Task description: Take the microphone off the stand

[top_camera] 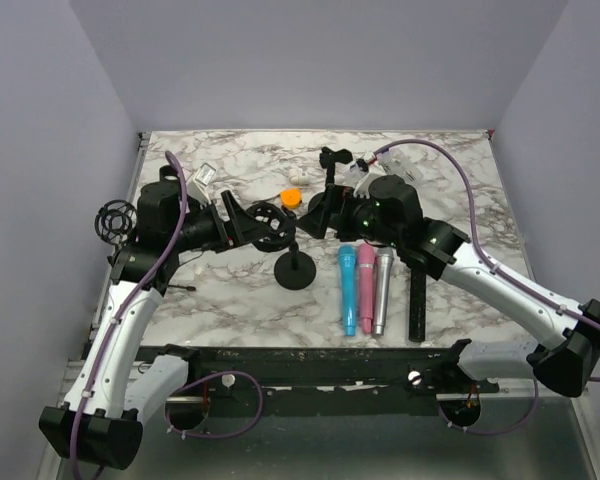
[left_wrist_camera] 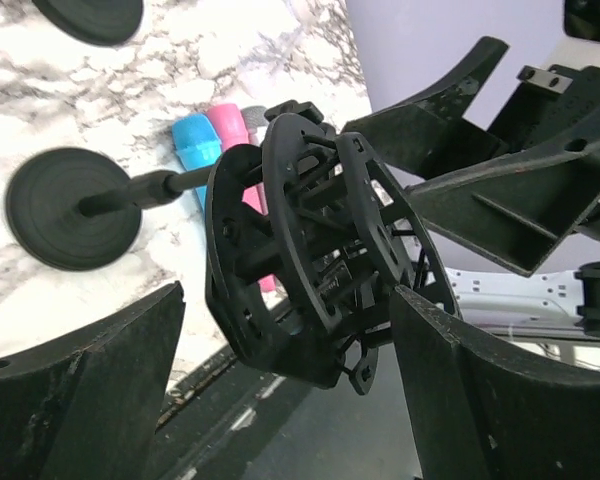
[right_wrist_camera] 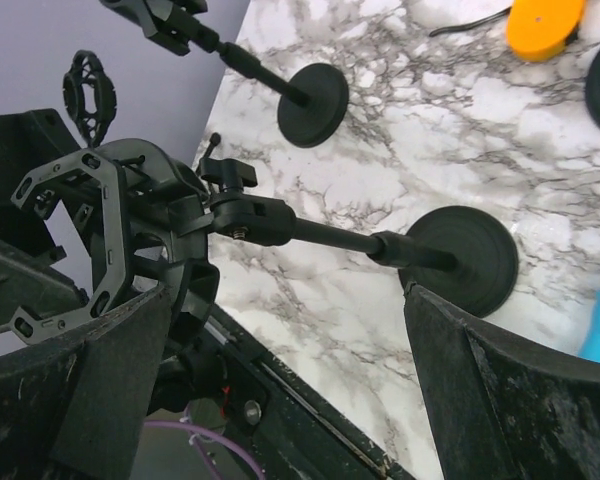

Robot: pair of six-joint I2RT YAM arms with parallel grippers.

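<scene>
The black stand has a round base [top_camera: 298,272] and a tilted pole topped by a black shock mount [top_camera: 272,224]. The mount looks empty in the left wrist view [left_wrist_camera: 300,250] and in the right wrist view [right_wrist_camera: 100,240]. My left gripper [top_camera: 255,226] is open, with its fingers on either side of the mount [left_wrist_camera: 288,295]. My right gripper [top_camera: 320,215] is open and wide [right_wrist_camera: 288,295], beside the pole and base [right_wrist_camera: 465,255]. Blue [top_camera: 348,290], pink [top_camera: 366,283], silver [top_camera: 381,290] and black [top_camera: 418,300] microphones lie on the table.
A second shock mount [top_camera: 114,220] stands at the left edge. A clip stand [top_camera: 332,160] stands at the back. Another stand base [right_wrist_camera: 313,103] shows in the right wrist view. An orange object [top_camera: 292,197] lies behind the mount. The table is marble-patterned, with a black rail along its front.
</scene>
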